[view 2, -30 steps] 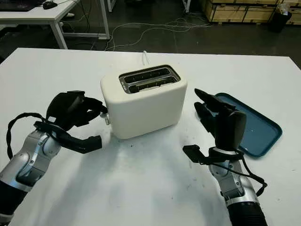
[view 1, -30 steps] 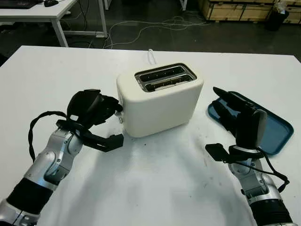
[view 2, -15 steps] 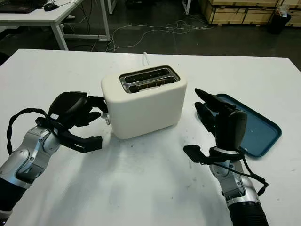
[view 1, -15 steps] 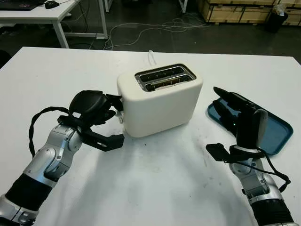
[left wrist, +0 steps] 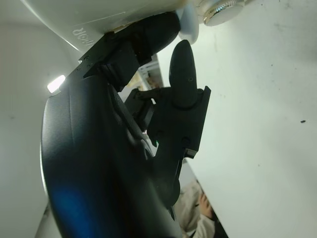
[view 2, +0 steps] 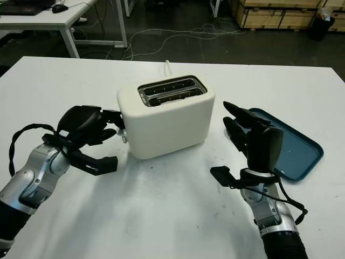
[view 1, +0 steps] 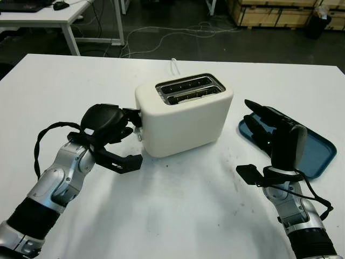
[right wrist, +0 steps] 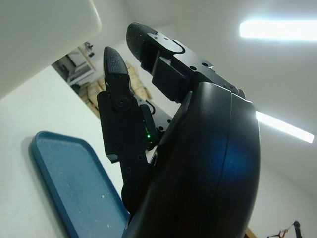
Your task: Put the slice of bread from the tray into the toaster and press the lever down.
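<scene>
The cream toaster (view 1: 183, 116) stands mid-table, and a tan edge shows low in its near slot (view 1: 191, 96). My left hand (view 1: 132, 129) is at the toaster's left end. Its fingers (left wrist: 143, 37) are curled onto the cream lever (left wrist: 189, 27), just above a round dial (left wrist: 220, 10), and its thumb (view 1: 126, 161) reaches out low over the table. My right hand (view 1: 259, 132) is open and held upright between the toaster and the blue tray (view 1: 318, 151). No bread lies on the part of the tray I can see.
The toaster's white cord (view 1: 173, 63) runs off the far side. The white table (view 1: 178, 216) spreads wide in front of both hands. Beyond the far edge are a dark floor with cables (view 1: 178, 29) and another desk (view 1: 54, 13).
My left hand has pushed slightly further in against the toaster's left end, and the toaster has stayed in place. The right hand has not moved.
</scene>
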Tool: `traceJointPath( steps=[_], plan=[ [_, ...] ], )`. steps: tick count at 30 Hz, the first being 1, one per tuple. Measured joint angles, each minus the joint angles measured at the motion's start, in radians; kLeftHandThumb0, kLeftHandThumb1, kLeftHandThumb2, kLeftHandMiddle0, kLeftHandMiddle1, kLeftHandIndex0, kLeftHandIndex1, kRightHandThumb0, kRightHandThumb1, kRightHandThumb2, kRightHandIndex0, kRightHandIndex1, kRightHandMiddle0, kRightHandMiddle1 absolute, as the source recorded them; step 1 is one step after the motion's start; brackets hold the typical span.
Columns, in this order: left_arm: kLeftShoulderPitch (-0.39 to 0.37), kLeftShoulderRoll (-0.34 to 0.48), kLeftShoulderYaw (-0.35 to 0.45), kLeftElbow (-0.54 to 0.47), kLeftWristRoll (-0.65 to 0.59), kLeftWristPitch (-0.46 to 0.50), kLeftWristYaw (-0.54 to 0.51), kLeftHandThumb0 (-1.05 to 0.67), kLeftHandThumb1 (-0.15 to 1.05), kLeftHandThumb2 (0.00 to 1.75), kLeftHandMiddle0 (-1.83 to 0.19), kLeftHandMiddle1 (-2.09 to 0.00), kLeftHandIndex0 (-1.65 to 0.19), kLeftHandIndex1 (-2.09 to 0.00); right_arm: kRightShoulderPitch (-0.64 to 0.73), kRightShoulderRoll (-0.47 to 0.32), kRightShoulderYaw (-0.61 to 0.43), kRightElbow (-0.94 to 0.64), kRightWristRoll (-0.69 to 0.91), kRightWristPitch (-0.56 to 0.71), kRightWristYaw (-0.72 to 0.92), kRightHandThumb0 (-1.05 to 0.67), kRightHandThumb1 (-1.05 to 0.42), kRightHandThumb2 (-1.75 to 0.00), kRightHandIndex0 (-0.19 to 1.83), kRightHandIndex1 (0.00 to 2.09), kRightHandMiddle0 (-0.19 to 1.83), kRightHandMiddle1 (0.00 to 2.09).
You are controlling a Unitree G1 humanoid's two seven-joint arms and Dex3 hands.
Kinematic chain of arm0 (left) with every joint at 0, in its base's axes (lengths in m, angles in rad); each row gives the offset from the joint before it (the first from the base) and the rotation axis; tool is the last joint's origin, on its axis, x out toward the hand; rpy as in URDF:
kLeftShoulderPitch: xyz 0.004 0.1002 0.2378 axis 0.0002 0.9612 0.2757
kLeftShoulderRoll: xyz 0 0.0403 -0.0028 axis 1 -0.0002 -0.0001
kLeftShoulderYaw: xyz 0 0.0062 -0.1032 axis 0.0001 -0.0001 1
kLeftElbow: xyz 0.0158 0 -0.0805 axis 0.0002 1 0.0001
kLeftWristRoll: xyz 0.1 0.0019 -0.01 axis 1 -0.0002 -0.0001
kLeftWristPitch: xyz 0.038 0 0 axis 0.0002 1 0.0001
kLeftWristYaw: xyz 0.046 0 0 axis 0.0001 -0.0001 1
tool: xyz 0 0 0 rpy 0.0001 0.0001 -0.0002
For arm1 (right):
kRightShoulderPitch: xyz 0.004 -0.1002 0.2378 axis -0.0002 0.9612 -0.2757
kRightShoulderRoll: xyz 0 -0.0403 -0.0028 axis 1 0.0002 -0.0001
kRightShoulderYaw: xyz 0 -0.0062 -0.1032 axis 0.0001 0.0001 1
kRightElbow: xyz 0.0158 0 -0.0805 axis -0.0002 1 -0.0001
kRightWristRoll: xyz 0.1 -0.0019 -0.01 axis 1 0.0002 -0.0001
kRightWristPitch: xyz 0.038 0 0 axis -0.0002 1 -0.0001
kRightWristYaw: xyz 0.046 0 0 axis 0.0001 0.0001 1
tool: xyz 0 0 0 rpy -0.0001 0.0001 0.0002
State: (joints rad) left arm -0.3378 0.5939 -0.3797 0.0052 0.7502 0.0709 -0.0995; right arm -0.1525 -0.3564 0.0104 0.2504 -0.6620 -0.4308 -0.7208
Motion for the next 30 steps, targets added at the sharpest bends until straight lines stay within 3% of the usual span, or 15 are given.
traceJointPath(
  steps=[2, 5, 10, 15, 21, 25, 30],
  plan=[
    [0.023, -0.014, 0.008, 0.0, -0.013, -0.018, 0.044, -0.36, 0.92, 0.42, -0.63, -1.46, -0.73, -0.85, 0.0, 0.0, 0.0, -0.001, 0.003, -0.001, 0.013, -0.31, -0.92, -0.11, 1.16, 0.0, 0.98, 0.0],
    [0.105, -0.055, 0.067, -0.012, -0.089, -0.038, 0.137, -0.49, 0.92, 0.36, -0.51, -1.45, -0.55, -0.97, 0.003, 0.003, -0.001, -0.002, 0.102, -0.027, 0.096, -0.33, -0.92, -0.14, 1.15, 0.0, 0.94, 0.0],
    [0.235, -0.108, 0.17, -0.079, -0.17, -0.111, 0.241, -0.63, 0.92, 0.28, -0.45, -1.21, -0.52, -0.65, 0.022, 0.016, -0.015, -0.061, 0.315, -0.012, 0.327, -0.37, -0.92, -0.14, 1.1, 0.0, 0.87, 0.0],
    [0.284, -0.093, 0.305, -0.202, -0.283, -0.139, 0.161, -0.66, 0.92, 0.27, -0.37, -1.25, -0.49, -0.64, 0.027, -0.013, -0.071, -0.102, 0.419, 0.039, 0.498, -0.47, -0.92, -0.14, 1.03, 0.0, 0.81, 0.0],
    [0.284, 0.002, 0.473, -0.308, -0.302, -0.095, 0.042, -0.71, 0.92, 0.19, -0.49, -1.1, -0.6, -0.48, 0.026, -0.102, -0.143, -0.206, 0.462, 0.183, 0.675, -0.54, -0.92, -0.12, 0.93, 0.0, 0.78, 0.0],
    [0.267, 0.076, 0.531, -0.308, -0.288, -0.056, -0.034, -0.74, 0.92, 0.16, -0.51, -1.03, -0.64, -0.34, -0.017, -0.182, -0.192, -0.209, 0.485, 0.237, 0.768, -0.55, -0.9, -0.04, 0.93, 0.01, 0.77, 0.0],
    [0.219, 0.139, 0.55, -0.306, -0.263, -0.002, -0.112, -0.75, 0.92, 0.11, -0.49, -0.91, -0.69, -0.23, -0.107, -0.265, -0.213, -0.195, 0.487, 0.29, 0.848, -0.53, -0.85, 0.0, 0.88, 0.0, 0.76, 0.0]
  ],
)
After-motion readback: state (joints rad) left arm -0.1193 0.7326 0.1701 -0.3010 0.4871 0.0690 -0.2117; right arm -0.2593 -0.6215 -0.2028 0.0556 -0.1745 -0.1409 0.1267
